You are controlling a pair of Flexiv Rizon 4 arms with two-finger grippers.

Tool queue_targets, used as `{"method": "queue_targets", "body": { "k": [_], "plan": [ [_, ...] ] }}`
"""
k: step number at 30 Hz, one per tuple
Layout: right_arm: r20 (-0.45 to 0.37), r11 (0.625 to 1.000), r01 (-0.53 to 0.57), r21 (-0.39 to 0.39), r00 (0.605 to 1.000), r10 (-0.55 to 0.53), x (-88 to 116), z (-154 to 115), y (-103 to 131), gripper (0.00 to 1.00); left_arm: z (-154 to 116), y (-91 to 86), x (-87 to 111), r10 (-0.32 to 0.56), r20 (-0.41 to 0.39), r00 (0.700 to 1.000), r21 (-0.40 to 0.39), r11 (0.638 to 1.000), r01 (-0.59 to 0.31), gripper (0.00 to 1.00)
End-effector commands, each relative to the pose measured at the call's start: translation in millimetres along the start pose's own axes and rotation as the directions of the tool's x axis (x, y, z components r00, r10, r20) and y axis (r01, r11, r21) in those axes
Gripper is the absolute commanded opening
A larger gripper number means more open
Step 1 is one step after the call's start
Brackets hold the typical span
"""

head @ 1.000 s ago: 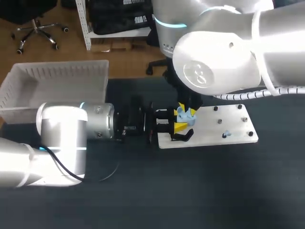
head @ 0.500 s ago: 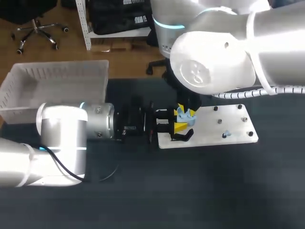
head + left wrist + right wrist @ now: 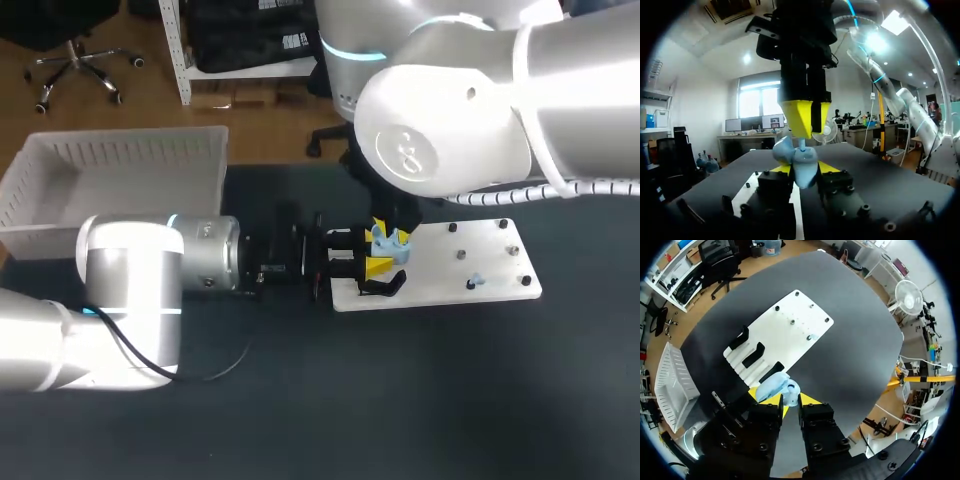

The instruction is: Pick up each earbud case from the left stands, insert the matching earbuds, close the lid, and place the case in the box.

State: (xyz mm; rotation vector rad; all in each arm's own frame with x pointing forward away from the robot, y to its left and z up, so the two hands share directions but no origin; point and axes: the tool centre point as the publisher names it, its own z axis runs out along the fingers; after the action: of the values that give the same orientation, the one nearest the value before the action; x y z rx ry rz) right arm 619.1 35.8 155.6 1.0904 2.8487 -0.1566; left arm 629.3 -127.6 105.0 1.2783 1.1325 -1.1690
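One pale blue earbud case [image 3: 777, 386], lid open, at the left edge of the white board [image 3: 490, 262], just beside the black stands [image 3: 754, 354]. Clamped on it from two sides, the left gripper [image 3: 805, 168], level over the table [image 3: 400, 400]. Straight above, the right gripper [image 3: 808, 117], tips nearly together and pinching a small blue earbud [image 3: 802, 145] over the open case. Near the board's right edge, a second earbud [image 3: 475, 283]. At the table's far left corner, the white box [image 3: 140, 155].
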Motion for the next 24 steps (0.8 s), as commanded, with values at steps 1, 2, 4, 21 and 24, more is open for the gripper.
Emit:
{"method": "queue_targets", "body": {
  "k": [1,2,4,21,24],
  "plan": [
    [-0.001,1.0,-0.002,0.006,1.0,0.002,-0.3,0.2,2.2,0.0,0.7,-2.0,0.5,0.004,0.001,1.0,-0.009,1.0,-0.004,0.0],
    [-0.001,1.0,-0.002,0.006,1.0,0.002,-0.3,0.0,2.3,0.0,0.7,-2.0,0.5,0.004,0.001,1.0,-0.009,1.0,-0.004,0.0],
    [-0.002,1.0,-0.002,0.006,1.0,0.002,0.3,-0.8,2.5,0.0,0.7,-2.0,0.5,0.004,0.001,1.0,-0.009,1.0,-0.004,0.0],
    [-0.005,0.999,-0.01,0.03,1.0,0.01,-1.3,9.3,3.6,0.0,0.7,-2.0,0.5,0.004,0.001,1.0,-0.009,1.0,-0.004,0.0],
    [-0.009,0.999,-0.012,0.039,1.0,0.012,-1.5,12.2,3.9,0.0,0.7,-2.0,0.5,0.004,0.001,1.0,-0.009,1.0,-0.004,0.0]
  ]
}}
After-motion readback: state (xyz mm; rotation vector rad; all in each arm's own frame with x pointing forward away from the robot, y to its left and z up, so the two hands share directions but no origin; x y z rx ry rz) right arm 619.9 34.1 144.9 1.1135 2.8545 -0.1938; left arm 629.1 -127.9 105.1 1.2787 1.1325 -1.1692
